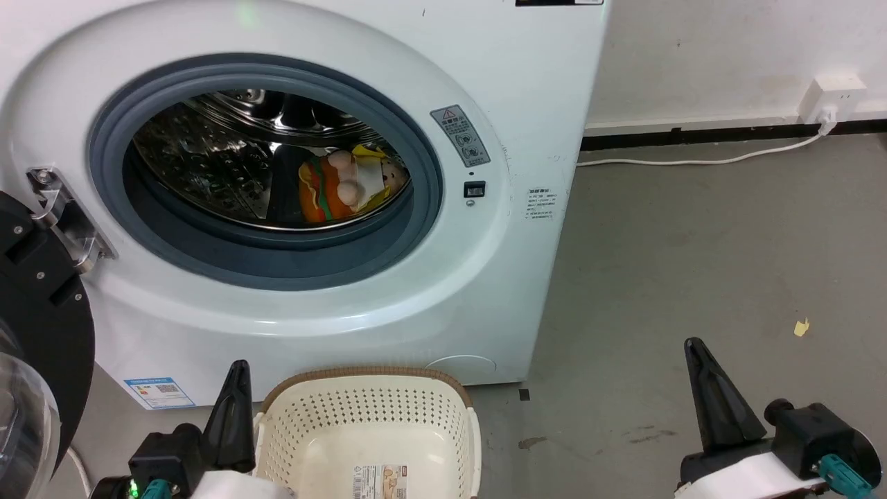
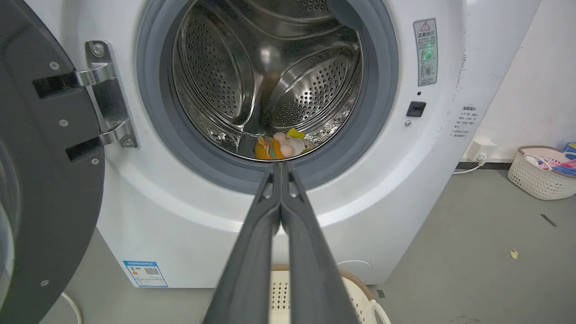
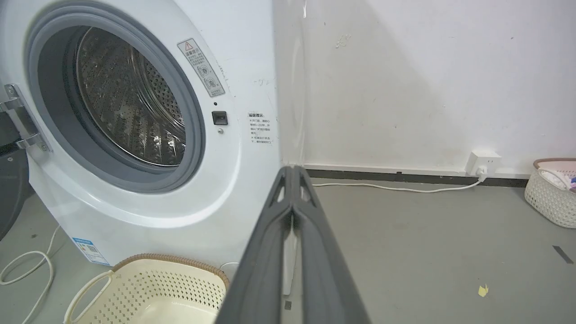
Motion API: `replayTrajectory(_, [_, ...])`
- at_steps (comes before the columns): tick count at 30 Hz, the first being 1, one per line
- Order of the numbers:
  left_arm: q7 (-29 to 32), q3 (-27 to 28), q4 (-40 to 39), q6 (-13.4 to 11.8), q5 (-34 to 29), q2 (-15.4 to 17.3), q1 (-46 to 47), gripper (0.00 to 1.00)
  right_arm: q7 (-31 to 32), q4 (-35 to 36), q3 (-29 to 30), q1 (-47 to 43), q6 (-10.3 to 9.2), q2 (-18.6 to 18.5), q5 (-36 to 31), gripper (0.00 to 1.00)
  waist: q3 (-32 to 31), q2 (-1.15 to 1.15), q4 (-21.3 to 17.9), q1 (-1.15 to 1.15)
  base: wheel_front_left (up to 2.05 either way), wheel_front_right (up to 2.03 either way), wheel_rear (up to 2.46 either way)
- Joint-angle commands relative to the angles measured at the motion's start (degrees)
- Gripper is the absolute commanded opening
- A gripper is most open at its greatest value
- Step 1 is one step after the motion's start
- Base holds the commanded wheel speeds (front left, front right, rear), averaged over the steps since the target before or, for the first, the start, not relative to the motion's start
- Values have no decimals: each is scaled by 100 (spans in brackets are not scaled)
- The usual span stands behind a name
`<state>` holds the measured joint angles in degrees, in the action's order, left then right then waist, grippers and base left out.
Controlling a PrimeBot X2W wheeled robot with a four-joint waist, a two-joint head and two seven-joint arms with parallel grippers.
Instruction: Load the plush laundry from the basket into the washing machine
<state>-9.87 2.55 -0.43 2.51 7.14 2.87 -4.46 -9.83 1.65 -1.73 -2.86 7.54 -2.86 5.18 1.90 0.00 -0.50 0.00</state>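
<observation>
The washing machine (image 1: 443, 298) is seen across the upper left of the head view, its door (image 1: 41, 333) swung open at the left edge, with the basket (image 1: 367, 376) set on the floor (image 1: 658, 263) before it at bottom centre. The plush laundry (image 1: 343, 186) is found inside the drum (image 1: 208, 159), low in the porthole. The left gripper (image 1: 239, 371) at lower left and the right gripper (image 1: 694, 350) at lower right are held closed, fingers pressed together, nothing grasped.
</observation>
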Motion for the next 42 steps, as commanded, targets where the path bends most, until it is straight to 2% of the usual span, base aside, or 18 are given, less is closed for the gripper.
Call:
replayTrajectory(1, [40, -14, 10, -33, -49, 2, 103, 0, 32, -23, 20, 90, -2, -1, -52, 0, -4, 0, 1, 0, 0, 0, 0])
replayTrajectory(42, [531, -139, 27, -146, -394, 1, 281, 0, 525, -97, 99, 192, -4, -1, -294, 0, -101, 0, 27, 0, 0, 0, 0])
